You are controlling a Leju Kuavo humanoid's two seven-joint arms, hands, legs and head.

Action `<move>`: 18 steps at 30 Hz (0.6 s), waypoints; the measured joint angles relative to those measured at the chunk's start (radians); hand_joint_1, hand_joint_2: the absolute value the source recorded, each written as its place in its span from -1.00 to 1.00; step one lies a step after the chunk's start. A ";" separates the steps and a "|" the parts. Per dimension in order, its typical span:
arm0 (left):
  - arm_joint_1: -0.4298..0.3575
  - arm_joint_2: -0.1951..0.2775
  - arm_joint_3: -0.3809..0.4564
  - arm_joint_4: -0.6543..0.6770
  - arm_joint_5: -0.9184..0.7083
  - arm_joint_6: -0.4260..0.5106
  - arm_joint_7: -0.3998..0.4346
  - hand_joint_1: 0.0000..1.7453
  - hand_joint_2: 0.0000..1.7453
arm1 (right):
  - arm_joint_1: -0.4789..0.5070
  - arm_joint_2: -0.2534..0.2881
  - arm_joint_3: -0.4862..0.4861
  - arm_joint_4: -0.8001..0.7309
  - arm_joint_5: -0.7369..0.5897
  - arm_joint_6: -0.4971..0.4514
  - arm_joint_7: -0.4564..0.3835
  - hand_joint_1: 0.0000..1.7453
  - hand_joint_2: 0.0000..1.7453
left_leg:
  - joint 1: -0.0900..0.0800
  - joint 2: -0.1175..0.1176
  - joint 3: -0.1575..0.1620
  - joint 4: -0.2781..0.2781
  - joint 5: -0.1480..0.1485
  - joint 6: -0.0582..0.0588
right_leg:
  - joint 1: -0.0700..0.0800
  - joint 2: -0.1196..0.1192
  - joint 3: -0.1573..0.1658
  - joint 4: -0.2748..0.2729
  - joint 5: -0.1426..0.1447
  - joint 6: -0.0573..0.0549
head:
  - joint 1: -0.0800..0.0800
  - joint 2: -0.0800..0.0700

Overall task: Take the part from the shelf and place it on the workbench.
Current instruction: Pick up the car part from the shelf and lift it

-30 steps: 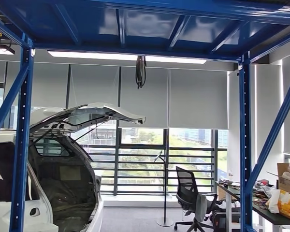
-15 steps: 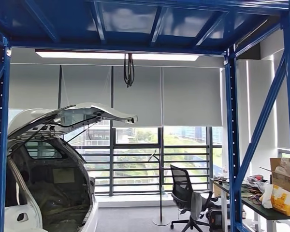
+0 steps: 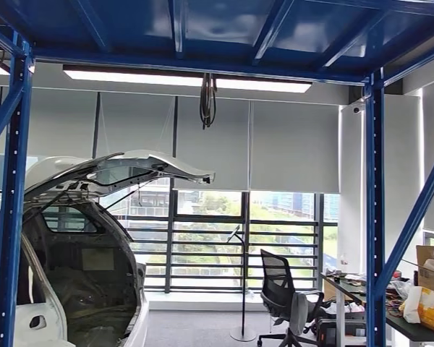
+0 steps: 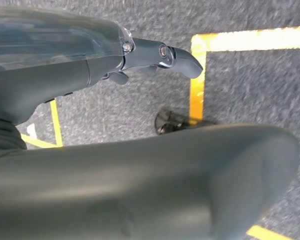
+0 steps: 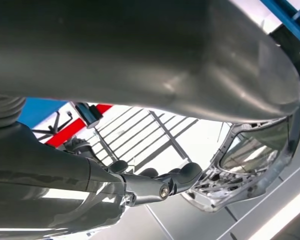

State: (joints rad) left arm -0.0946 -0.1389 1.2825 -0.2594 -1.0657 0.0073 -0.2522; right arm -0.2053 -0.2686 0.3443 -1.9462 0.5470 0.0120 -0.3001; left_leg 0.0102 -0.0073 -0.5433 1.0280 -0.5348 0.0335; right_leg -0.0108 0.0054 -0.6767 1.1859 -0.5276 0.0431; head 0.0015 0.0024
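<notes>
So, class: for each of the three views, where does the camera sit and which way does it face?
Head view: high on the body, facing forward at a white car body under blue racking.
Left wrist view: behind the left hand, facing carpet with yellow floor tape.
Right wrist view: behind the right hand, facing upward.
Shared: the head and right wrist views both show the car body's raised tailgate.

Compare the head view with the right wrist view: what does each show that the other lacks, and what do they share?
Head view: an office chair, a cluttered desk and a hanging cable by the windows. Right wrist view: the right robot hand, empty with fingers apart, and a red beam. Both: the white car's raised tailgate and the blue frame.
</notes>
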 joint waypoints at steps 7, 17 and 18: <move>-0.003 -0.002 0.000 0.003 -0.003 0.000 0.000 -1.00 -1.00 | -0.002 0.005 -0.005 -0.009 0.045 -0.034 -0.001 -1.00 -1.00 | 0.001 0.002 0.018 -0.001 -0.032 -0.030 | 0.013 -0.002 0.070 -0.166 0.048 -0.046 | 0.000 0.000; 0.001 -0.002 0.000 0.004 0.000 0.004 -0.006 -1.00 -1.00 | 0.016 0.023 -0.021 -0.008 -0.138 0.049 0.005 -1.00 -1.00 | 0.011 0.002 -0.089 0.071 0.044 -0.051 | 0.003 0.001 0.144 -0.177 -0.004 -0.036 | 0.000 0.000; 0.001 -0.002 0.000 0.004 0.001 0.004 -0.007 -1.00 -1.00 | 0.017 0.022 -0.029 -0.005 -0.184 0.069 -0.001 -1.00 -1.00 | 0.010 0.001 -0.075 0.038 0.053 -0.048 | 0.004 0.002 0.147 -0.174 -0.010 -0.031 | 0.000 0.000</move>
State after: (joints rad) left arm -0.0937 -0.1404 1.2827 -0.2552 -1.0651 0.0109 -0.2589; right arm -0.1882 -0.2466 0.3148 -1.9512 0.3627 0.0808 -0.3009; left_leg 0.0203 -0.0061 -0.6188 1.0662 -0.4817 -0.0142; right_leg -0.0068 0.0071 -0.5297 1.0118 -0.5373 0.0126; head 0.0015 0.0023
